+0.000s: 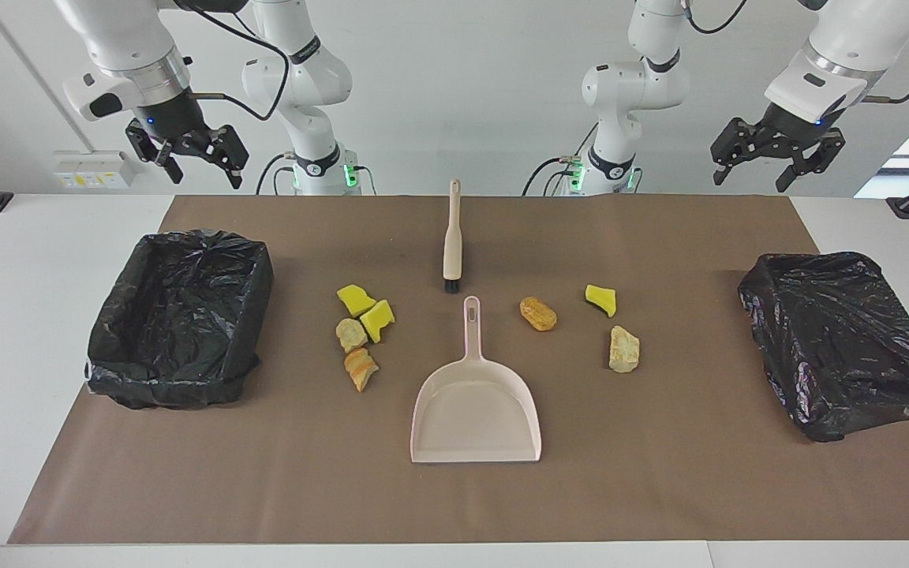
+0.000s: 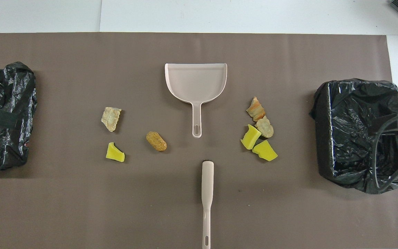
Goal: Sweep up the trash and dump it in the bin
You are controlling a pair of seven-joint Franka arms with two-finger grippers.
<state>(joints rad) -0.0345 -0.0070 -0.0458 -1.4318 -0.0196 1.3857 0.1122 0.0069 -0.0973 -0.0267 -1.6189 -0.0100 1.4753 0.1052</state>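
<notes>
Both the left gripper [image 1: 776, 162] and the right gripper [image 1: 186, 156] hang high with fingers spread apart, holding nothing, while the trash [image 1: 360, 331] lies beside the dustpan [image 1: 476, 410].

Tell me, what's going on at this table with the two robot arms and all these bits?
Nothing is being handled yet. The right gripper and the left gripper hang open above the robots' end of the table, each holding nothing. On the brown mat lie seven pieces of trash, four toward the right arm's end and three toward the left arm's. Between them sit the brush and the empty dustpan. A bin lined with a black bag stands at each end, a second bin.
</notes>
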